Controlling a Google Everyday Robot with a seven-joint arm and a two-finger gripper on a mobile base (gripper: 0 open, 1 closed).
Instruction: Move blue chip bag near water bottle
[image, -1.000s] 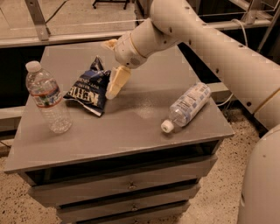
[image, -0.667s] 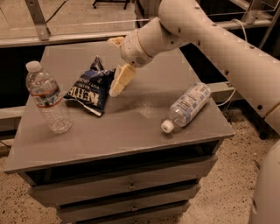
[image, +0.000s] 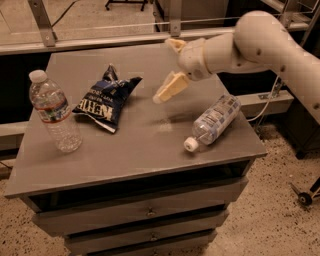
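hovering above the middle of the table (image: 150, 160), the claw (image: 169, 70) hangs spread and empty, clear of the blue chip bag (image: 107, 100). the bag lies flat just beside the upright water bottle (image: 54, 114) at the left, so it looks placed already. the risk, i judge, is the arm: a low sweep could snag the crinkled foil and drag it away, or nudge the other bottle (image: 214, 122), lying on its side at right, into rolling off the edge.
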